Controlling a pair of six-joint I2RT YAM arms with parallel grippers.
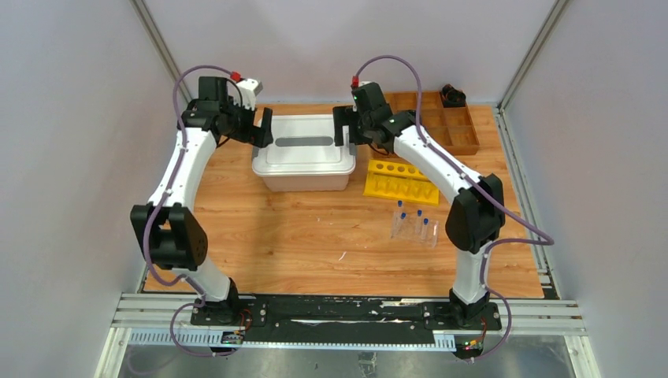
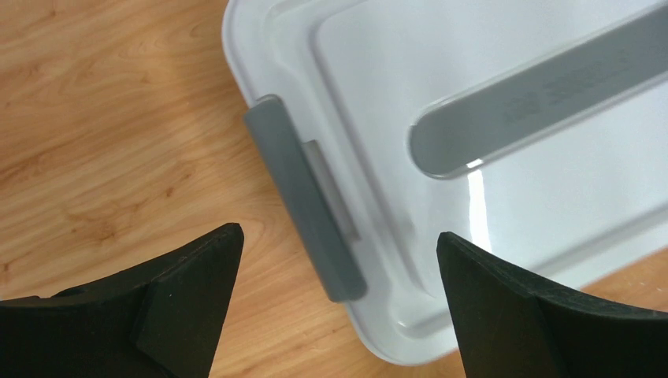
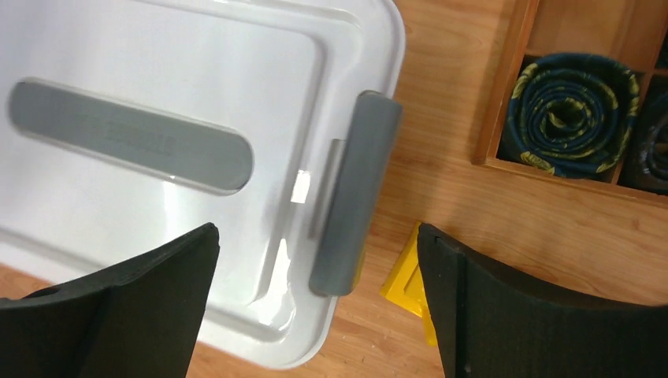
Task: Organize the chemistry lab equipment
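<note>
The box lid (image 2: 551,197) is smooth, glossy white plastic, its grey latch (image 2: 307,205) matt plastic, the surface (image 1: 299,236) is grained wood, and the tube rack (image 1: 415,230) looks like yellow plastic.

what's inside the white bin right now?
Cannot tell: lid sits on the white bin, grey clip at each end; it hides any contents.

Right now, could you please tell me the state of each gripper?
Left gripper: open, holding nothing, at a grey latch of the white plastic lidded box.
Right gripper: open, holding nothing, at its other grey latch.
</note>
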